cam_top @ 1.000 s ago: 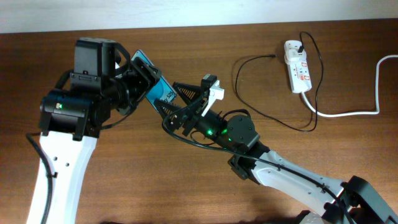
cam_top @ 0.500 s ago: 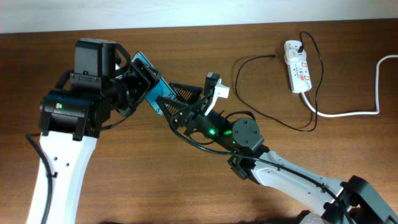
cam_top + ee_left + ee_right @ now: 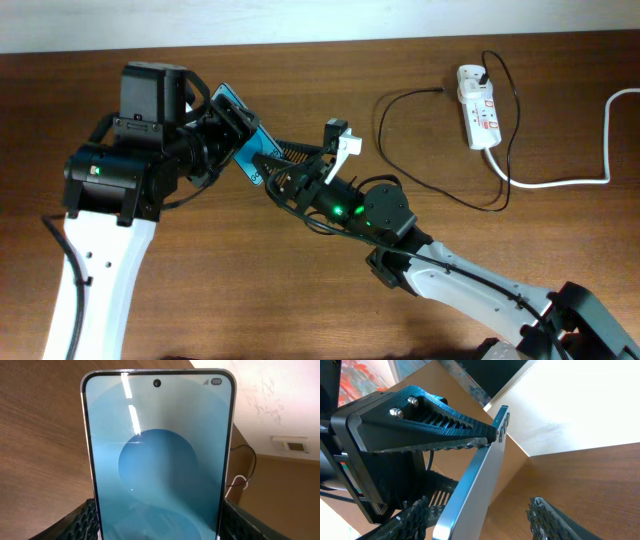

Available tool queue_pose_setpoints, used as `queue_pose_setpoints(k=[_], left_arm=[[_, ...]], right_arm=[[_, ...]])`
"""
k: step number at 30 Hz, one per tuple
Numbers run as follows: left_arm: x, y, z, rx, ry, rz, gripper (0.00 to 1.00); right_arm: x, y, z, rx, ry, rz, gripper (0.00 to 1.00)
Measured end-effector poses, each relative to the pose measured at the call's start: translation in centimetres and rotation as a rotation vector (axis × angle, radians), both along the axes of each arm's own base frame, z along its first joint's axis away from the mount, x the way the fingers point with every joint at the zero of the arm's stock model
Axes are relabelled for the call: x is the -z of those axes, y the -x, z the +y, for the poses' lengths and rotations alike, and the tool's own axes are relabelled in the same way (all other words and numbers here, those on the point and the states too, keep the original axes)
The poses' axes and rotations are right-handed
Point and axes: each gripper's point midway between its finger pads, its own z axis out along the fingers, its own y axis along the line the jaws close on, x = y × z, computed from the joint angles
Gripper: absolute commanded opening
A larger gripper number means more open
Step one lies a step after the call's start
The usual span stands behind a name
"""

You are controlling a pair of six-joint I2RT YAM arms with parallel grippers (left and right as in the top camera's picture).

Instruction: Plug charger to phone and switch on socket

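I look down on a brown wood table (image 3: 250,300). At about 2 o'clock on it lies the white socket (image 3: 477,108). It lies flat, with its long side running from 12 to 6, and it has small red marks on top.

The black charger (image 3: 380,125) lies on the wood too. Its plug (image 3: 484,76) sits on the socket near the 12 o'clock end. The thin cable goes down the socket's 3 o'clock side, bends round below it, and makes a big loop on its 9 o'clock side. The small connector tip (image 3: 441,91) rests on the wood near the socket and does not touch it.

A thick white cord (image 3: 560,183) leaves the socket's 6 o'clock end and runs off at the table's 3 o'clock edge.
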Motion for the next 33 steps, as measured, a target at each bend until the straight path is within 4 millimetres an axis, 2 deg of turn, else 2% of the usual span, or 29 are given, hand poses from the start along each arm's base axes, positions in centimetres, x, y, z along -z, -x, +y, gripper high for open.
queue_pose_setpoints(k=[13,21,23,25,33], left_arm=[[0.0,0.0,0.0,0.0,0.0,0.0,0.22],[0.0,0.0,0.0,0.0,0.0,0.0,0.22],[0.0,0.0,0.0,0.0,0.0,0.0,0.23],[0.0,0.0,0.0,0.0,0.0,0.0,0.23],[0.0,0.0,0.0,0.0,0.0,0.0,0.22]], right_arm=[[0.0,0.2,0.3,0.037,-0.011,0.011,0.61],[-0.2,-0.5,-0.1,0.086,-0.028,0.009,0.58],[0.6,-0.3,0.7,0.076,-0.018,0.02,0.58],[0.9,-0.3,1.0,0.074,-0.015,0.025,0.54],[-0.3,-0.3,0.8,0.086,-0.052,-0.004,0.49]])
